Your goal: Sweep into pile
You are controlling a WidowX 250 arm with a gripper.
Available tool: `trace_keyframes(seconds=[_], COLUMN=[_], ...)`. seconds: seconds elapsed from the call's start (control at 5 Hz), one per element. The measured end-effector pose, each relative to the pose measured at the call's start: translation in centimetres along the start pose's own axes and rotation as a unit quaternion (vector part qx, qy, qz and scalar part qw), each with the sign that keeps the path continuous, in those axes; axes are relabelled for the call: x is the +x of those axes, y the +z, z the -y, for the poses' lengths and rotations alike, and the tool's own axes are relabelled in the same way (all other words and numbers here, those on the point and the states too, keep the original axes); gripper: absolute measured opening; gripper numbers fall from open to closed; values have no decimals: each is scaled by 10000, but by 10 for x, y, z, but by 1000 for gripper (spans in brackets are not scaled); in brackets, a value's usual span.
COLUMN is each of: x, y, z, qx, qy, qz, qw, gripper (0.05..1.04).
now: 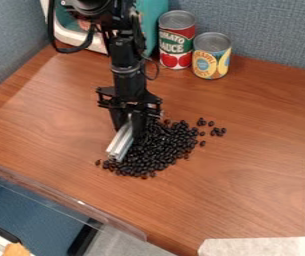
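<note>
A black two-finger robot gripper (129, 131) hangs over the brown wood-grain desk (248, 145), pinching a pale silvery ridged strip (120, 143). The strip slants down against the picture-left side of a heap of small, shiny black beans (158, 150) around the desk's middle; a few beans lie loose beside the heap. Near the desk's back edge, a red-and-green metal can (175, 42) stands beside a shorter yellow-and-blue metal can (211, 56).
</note>
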State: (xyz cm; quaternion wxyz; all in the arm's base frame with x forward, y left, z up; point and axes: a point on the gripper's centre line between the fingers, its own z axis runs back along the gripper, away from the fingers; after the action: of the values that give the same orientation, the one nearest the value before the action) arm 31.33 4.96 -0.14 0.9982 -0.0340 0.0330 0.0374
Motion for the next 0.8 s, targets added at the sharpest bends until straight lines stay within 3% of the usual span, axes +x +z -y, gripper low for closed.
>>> trace_keyframes(seconds=[0.2,0.6,0.8], x=[0,-11,-17], y=[5,47,50], z=[-15,-71,-107], qx=[37,47,-8], qy=[114,270,-43], qz=[4,412,682], qw=[9999,9988,9977], gripper=[381,381,381])
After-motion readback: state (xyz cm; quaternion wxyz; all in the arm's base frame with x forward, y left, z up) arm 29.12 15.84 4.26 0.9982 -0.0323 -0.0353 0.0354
